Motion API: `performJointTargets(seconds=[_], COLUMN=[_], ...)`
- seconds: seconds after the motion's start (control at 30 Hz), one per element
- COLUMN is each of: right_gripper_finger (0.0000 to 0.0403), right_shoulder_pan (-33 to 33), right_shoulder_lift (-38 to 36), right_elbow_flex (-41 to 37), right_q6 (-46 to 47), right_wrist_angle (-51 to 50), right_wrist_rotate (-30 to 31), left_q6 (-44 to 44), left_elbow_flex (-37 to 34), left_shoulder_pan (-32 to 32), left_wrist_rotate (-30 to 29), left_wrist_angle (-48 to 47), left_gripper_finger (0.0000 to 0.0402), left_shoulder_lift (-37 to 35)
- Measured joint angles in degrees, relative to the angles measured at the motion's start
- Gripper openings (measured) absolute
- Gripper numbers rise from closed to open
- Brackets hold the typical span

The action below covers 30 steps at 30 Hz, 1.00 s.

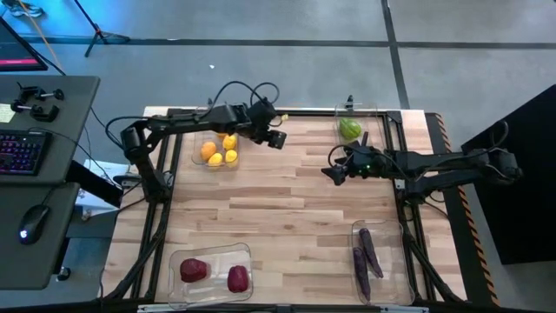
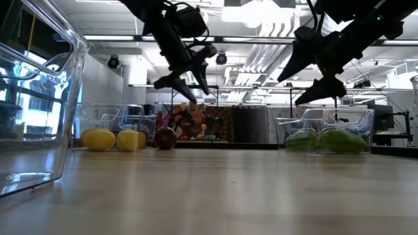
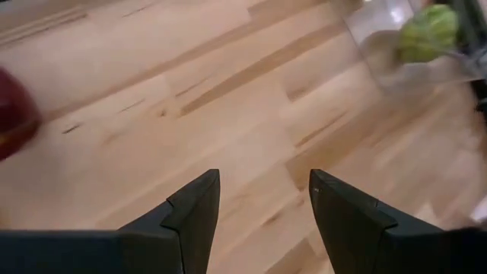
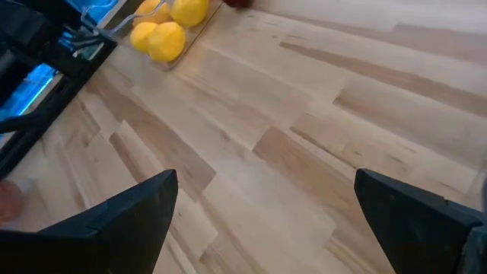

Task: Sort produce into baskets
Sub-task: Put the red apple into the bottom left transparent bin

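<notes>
My left gripper (image 1: 280,139) hangs open and empty above the table, just right of the far-left basket (image 1: 198,155), which holds orange and yellow round pieces (image 1: 219,151). A dark red round piece (image 2: 165,138) lies on the table beside that basket; it also shows in the left wrist view (image 3: 11,114). My right gripper (image 1: 332,176) is open and empty over the middle of the table, near the far-right basket (image 1: 372,115) with green pieces (image 1: 350,130). The near-left basket (image 1: 213,254) holds two dark red lumps (image 1: 193,270). The near-right basket (image 1: 391,261) holds long purple pieces (image 1: 368,252).
Bare wooden table lies between the four corner baskets. A wall of a clear basket (image 2: 39,98) stands close to the low camera on its left. A desk with keyboard (image 1: 22,152) and mouse stands beyond the table's left edge.
</notes>
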Motion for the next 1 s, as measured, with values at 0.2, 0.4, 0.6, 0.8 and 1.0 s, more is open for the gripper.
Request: performJointTargets(seconds=[0.2, 0.4, 0.6, 0.8, 1.0], right_gripper_finger=[0.0390, 0.0390, 0.0390, 0.0390, 0.0390], right_shoulder_pan=[-0.02, -0.02, -0.02, -0.04, -0.04], right_shoulder_lift=[0.00, 0.00, 0.02, 0.11, 0.11], right_elbow_flex=[0.00, 0.00, 0.00, 0.02, 0.02], right_q6=[1.09, 6.27, 11.26, 15.07, 15.67], right_wrist_angle=[-0.02, -0.02, -0.04, -0.07, -0.07], right_wrist_rotate=[4.02, 7.69, 10.61, 12.85, 13.40], left_q6=[0.95, 5.05, 11.46, 18.66, 19.31], left_elbow_flex=[-0.02, -0.06, -0.09, -0.06, -0.06], left_shoulder_pan=[1.47, 3.01, 3.94, 4.20, 5.93], left_wrist_rotate=[-7.08, -11.12, -11.12, -11.16, -10.43], left_wrist_angle=[-7.10, -8.53, -7.70, -6.08, -6.87], left_gripper_finger=[0.0190, 0.0190, 0.0190, 0.0190, 0.0172], left_shoulder_lift=[0.55, 0.54, 1.15, 1.11, 1.09])
